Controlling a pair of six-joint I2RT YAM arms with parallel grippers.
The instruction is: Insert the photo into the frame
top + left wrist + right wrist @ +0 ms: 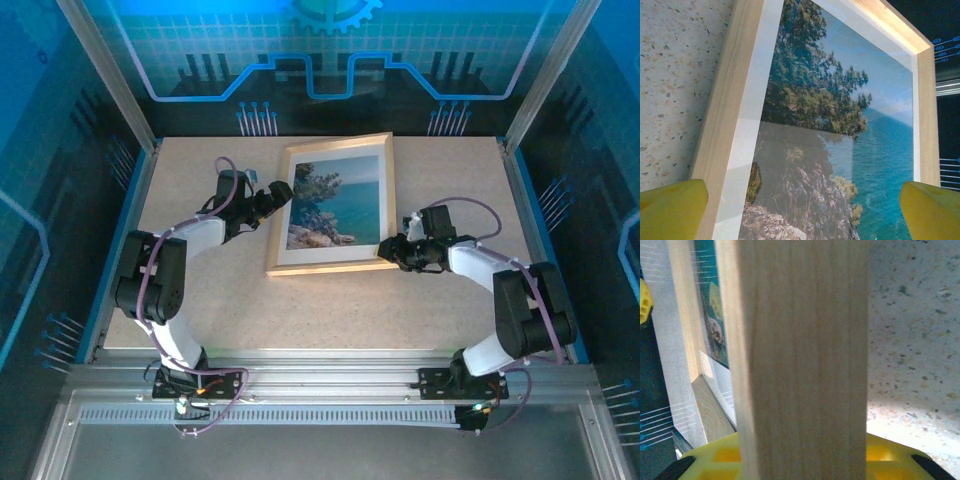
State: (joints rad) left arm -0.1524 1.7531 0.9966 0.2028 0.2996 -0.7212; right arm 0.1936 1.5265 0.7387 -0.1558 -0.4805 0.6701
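The frame (330, 265) of light wooden rails lies in the middle of the table, with the photo (340, 200) of sea, tree and rocks inside it behind a white mat border (755, 110). My left gripper (280, 195) hovers open at the frame's left rail (725, 100); its yellow fingertips (670, 207) stand wide apart over the rail and the photo (840, 125). My right gripper (395, 250) is at the frame's near right corner. In the right wrist view a rail of the frame (805, 340) runs between that gripper's (802, 460) yellow fingers (715, 455), which close on it.
The speckled table (330, 310) has bare room in front of the frame and to both sides. Metal posts and blue panels wall in the table at the back and the sides (110, 90).
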